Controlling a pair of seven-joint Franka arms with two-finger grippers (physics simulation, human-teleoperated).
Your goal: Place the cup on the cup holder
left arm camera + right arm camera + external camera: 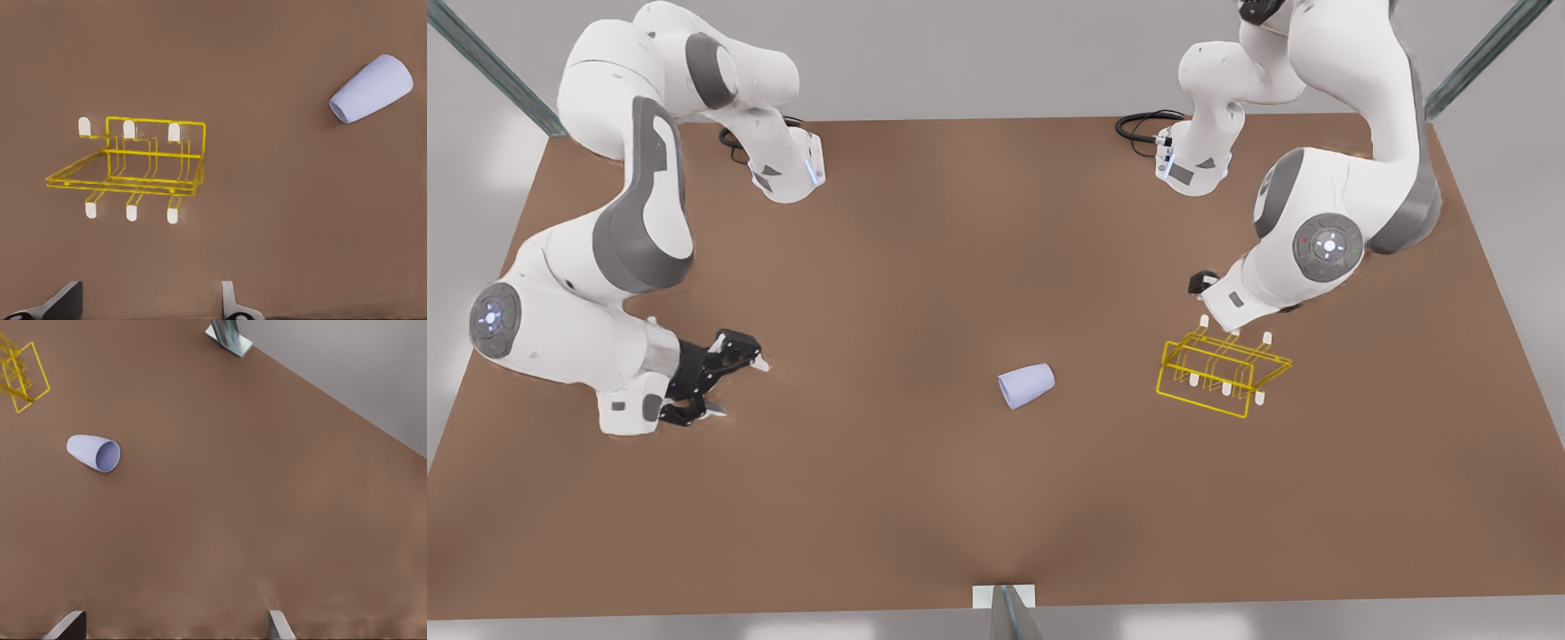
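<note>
The pale lavender cup (1026, 386) lies on its side on the brown table, near the middle, untouched. In the wrist views the cup (372, 88) (93, 452) sits well ahead of both grippers. The yellow wire cup holder (1200, 404) with white-tipped prongs stands at the front view's right. My left arm's wrist (1232, 302) hovers just behind the holder (153, 121), and my left gripper (148, 307) is open with nothing in it. My right gripper (738, 387) (173, 627) waits low at the front view's left, open and empty, far from the holder (40, 367).
A metal post (1005, 609) stands at the table's near edge, also seen as the post (229, 337). Black cables (1143, 124) lie by the arm bases at the back. Bare table (889, 267) stretches between the two arms.
</note>
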